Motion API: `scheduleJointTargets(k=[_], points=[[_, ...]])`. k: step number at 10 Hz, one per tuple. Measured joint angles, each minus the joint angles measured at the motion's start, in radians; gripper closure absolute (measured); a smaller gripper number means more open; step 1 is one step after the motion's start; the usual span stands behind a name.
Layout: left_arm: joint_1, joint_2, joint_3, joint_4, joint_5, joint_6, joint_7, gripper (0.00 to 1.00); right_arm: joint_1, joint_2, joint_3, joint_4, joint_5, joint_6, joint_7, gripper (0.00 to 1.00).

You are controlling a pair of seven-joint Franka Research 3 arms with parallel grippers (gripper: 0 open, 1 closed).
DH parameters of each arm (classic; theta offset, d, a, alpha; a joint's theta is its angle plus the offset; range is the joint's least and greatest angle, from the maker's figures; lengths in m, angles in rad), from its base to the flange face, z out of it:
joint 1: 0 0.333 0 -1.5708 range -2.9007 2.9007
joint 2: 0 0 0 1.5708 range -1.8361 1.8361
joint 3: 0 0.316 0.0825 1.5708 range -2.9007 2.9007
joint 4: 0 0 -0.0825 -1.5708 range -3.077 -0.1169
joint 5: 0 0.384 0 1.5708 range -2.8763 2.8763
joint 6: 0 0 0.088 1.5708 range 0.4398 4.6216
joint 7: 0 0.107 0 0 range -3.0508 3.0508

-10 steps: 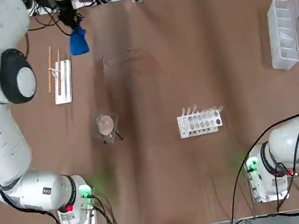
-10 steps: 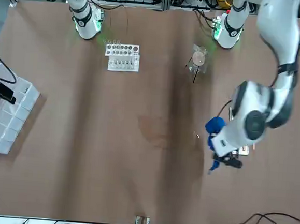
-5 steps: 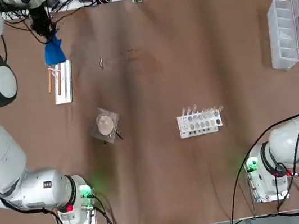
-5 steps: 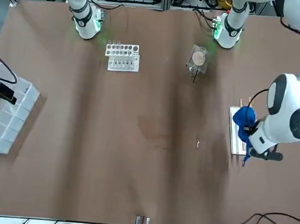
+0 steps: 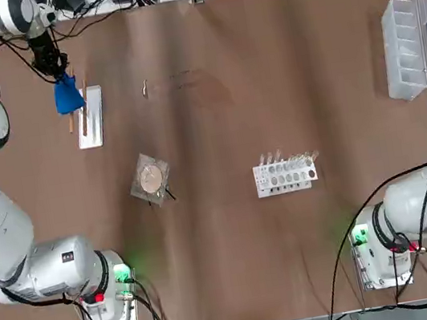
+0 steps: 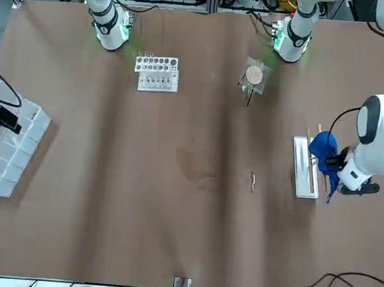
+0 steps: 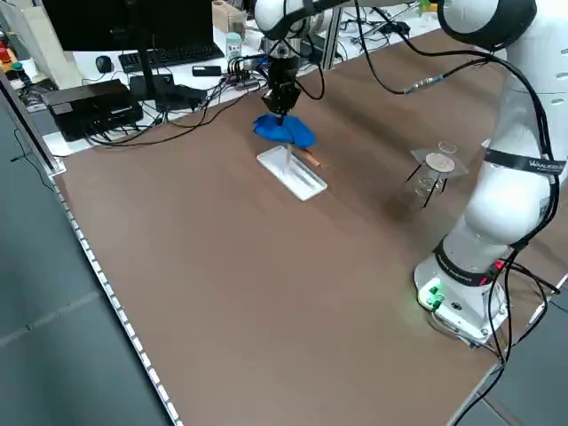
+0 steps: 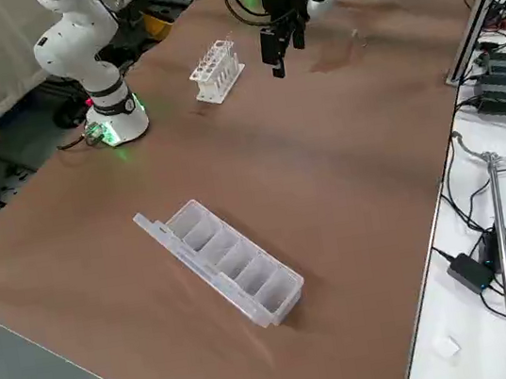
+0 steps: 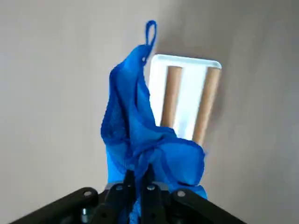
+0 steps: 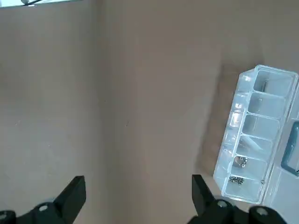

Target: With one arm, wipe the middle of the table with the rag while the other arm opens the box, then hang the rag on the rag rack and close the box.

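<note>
At ten o'clock on the table [image 5: 246,260], the rag [image 5: 67,95], likely light and limp, is pinched bunched by the left gripper [image 9: 139,173]; at two, by the open box [image 5: 403,49], probably stiff, best gripped by its lid edge, the right gripper [image 10: 139,189] is spread.

We saw the rag [image 5: 68,95] hanging from the left claw [image 5: 62,75] near the far left of the tabletop [image 5: 239,269], beside the rag rack [image 5: 91,122]. The wrapped disc [image 5: 151,178] lay nearer us, the test-tube rack [image 5: 285,175] right of it. The box [image 5: 404,47] stood open, far right.
</note>
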Motion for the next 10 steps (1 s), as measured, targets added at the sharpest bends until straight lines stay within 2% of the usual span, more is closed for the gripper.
scheduleJointTargets(k=[3, 5, 8, 10], points=[[0.003, -0.004, -0.009, -0.005, -0.042, 0.003, -0.149, 0.92, 0.0, 0.0, 0.0, -0.001, 0.0, 0.0, -0.005, 0.0], [0.003, -0.005, -0.011, -0.014, -0.113, 0.003, -0.187, 0.92, 0.001, 0.0, 0.001, -0.005, 0.0, 0.0, -0.006, 0.0], [0.015, -0.005, -0.009, -0.056, -0.123, 0.018, -0.206, 0.91, 0.001, 0.0, 0.001, -0.01, 0.0, 0.0, -0.006, 0.0], [0.024, -0.004, -0.009, -0.063, -0.123, 0.024, -0.206, 0.8, 0.001, 0.0, 0.0, -0.012, 0.0, -0.004, -0.006, 0.0]])
